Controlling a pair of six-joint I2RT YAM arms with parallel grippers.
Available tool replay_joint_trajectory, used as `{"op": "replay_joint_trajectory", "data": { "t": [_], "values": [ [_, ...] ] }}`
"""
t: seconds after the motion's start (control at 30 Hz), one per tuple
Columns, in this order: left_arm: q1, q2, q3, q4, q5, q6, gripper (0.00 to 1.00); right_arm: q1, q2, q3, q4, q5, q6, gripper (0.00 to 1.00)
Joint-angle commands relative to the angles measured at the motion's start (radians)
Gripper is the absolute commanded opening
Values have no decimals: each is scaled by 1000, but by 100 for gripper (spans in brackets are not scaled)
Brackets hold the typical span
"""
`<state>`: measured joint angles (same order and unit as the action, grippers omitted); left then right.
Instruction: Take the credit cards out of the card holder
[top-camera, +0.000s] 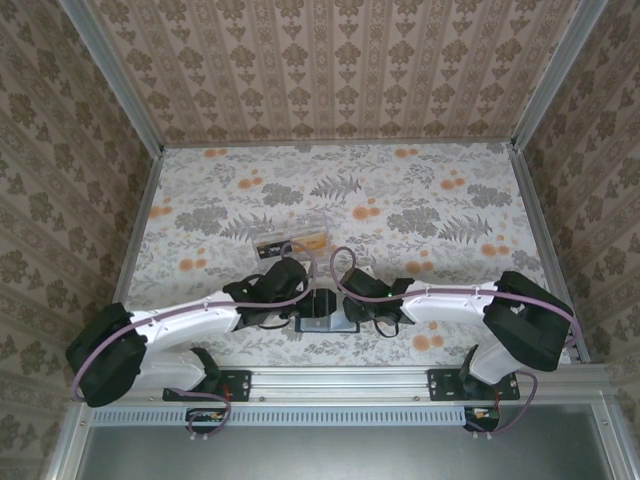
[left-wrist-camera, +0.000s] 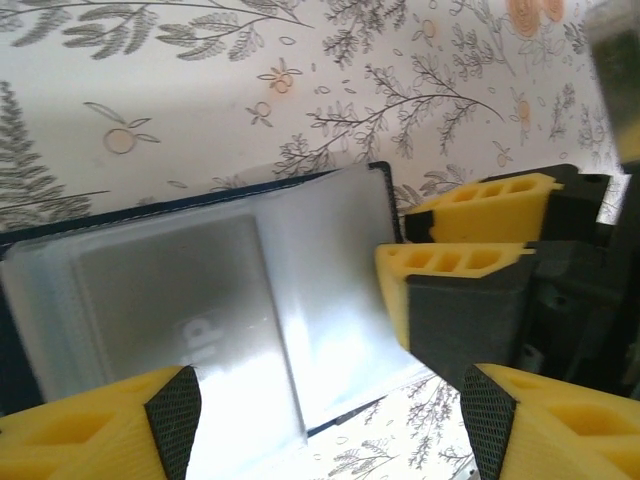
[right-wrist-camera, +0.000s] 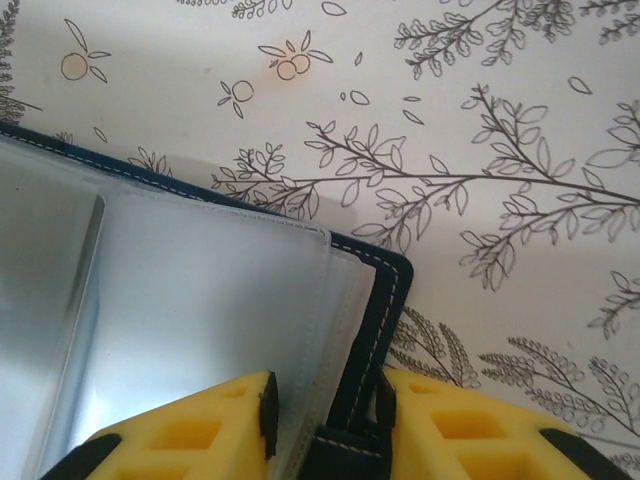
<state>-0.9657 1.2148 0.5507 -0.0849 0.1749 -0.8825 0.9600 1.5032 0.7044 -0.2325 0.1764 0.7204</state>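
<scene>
Open on table (top-camera: 450, 190) at 6 o'clock, between arms: holder (top-camera: 322, 312). Clamped on its navy cover edge from 3 o'clock (clear sleeve pinched along): right gripper (right-wrist-camera: 325, 400). Spread wide apart over sleeves (left-wrist-camera: 330, 250) from 9 o'clock: left gripper (left-wrist-camera: 328, 400). Seated in sleeve: card (left-wrist-camera: 170, 300). At holder's 11 o'clock, apart: clear box (top-camera: 290, 240).

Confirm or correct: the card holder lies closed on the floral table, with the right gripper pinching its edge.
Not closed: the card holder lies open on the floral table, clear sleeves facing up, as the right wrist view shows. The right gripper does pinch its navy edge.
</scene>
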Motion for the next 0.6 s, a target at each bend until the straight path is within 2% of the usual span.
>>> {"op": "replay_joint_trajectory", "data": {
  "t": [0.0, 0.57],
  "values": [
    [12, -30, -25, -56, -40, -11, 73, 5, -54, -16, -60, 21, 27, 37],
    [9, 18, -41, -48, -28, -29, 73, 2, 23, -50, 27, -36, 53, 35]
  ]
}}
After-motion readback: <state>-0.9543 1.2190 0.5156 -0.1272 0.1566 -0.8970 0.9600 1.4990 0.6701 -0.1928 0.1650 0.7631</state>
